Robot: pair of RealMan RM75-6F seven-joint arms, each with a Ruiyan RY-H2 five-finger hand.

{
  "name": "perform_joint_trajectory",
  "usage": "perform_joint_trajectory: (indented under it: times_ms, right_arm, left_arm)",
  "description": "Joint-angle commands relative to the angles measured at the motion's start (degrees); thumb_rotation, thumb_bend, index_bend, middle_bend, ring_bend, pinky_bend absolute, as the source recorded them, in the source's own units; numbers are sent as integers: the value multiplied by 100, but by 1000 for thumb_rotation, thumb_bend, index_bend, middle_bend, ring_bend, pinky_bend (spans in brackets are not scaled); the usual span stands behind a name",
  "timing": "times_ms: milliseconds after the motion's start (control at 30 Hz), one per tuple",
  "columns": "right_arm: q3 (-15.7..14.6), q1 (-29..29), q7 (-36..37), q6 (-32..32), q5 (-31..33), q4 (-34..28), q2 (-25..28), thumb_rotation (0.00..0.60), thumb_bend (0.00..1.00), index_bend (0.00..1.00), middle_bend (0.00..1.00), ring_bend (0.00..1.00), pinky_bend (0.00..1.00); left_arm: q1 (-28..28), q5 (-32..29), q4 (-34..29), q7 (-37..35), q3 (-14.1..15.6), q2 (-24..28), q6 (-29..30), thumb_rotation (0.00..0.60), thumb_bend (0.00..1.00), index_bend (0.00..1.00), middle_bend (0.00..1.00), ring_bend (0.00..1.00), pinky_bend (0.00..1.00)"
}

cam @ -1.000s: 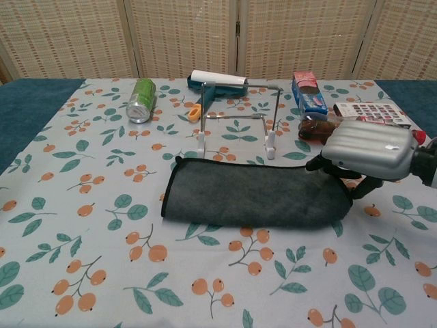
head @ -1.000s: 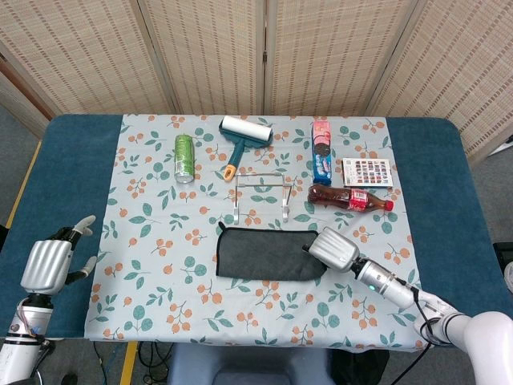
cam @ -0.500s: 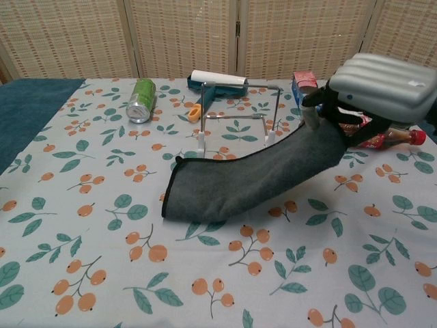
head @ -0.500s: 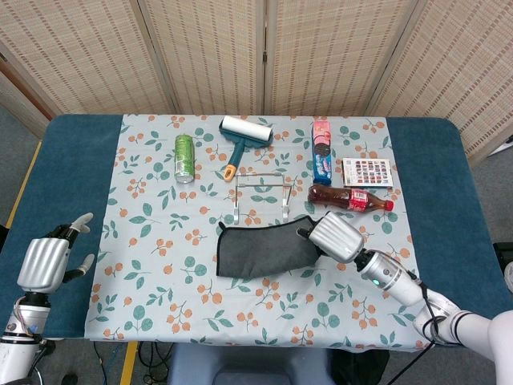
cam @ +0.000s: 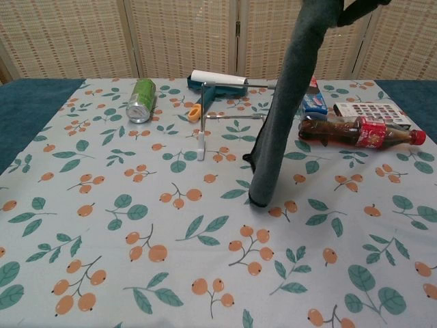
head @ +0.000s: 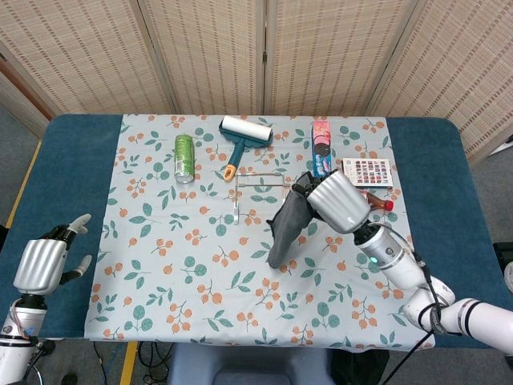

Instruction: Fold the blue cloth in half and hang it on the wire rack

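The folded dark blue-grey cloth [head: 286,227] hangs down from my right hand [head: 337,200], which grips its upper end above the table. In the chest view the cloth [cam: 283,102] dangles as a long strip, its lower end just above or touching the tablecloth; the hand itself is mostly cut off at the top edge. The white wire rack [head: 258,192] stands just behind and left of the cloth, partly hidden by it. My left hand [head: 44,263] hovers off the table's left front corner, holding nothing, fingers apart.
On the floral tablecloth lie a green can [head: 185,156], a lint roller [head: 242,136], a snack pack [head: 322,150], a cola bottle [cam: 358,130] and a colour-swatch card [head: 368,172]. Folding screens stand behind the table.
My right hand has lifted the cloth off the table, rising and moving toward the rack; the cloth went from lying flat to hanging vertically. The left hand has barely moved.
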Motion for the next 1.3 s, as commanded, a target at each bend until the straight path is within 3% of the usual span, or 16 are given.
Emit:
perform_joint_trajectory:
  times_ms: [33,333,600,900,1300]
  right_arm:
    - [251,127,-343,-206,294,-236,93,600,517,700,893,893,1000]
    - [683,491,-1079,-793,1033,-344,-58,600,517,700,894,893,1000]
    - [997,1061,-1546,-1497,1736,183,-414,600,517,700,894,893,1000]
    - [1084,1703,-1587,-2133,2199,1364,-1044,600,517,700,894,893,1000]
    - [1040,2336,-840,-2787,2370,3021,-1832,600,517,700,893,893,1000]
  left_arm:
    - [31,42,18,-51,13,15,42,600,297,147,352,315,518]
    - [102,103,101,-215,65,39,66,600,297,146,351,312,517]
    - [168,126,156,-318,86,58,110,600,297,146,348,307,515]
    - [245,104,184,-357,110,94,131,600,297,145,344,304,508]
    - [320,45,198,-393,105,127,146,600,297,145,342,302,505]
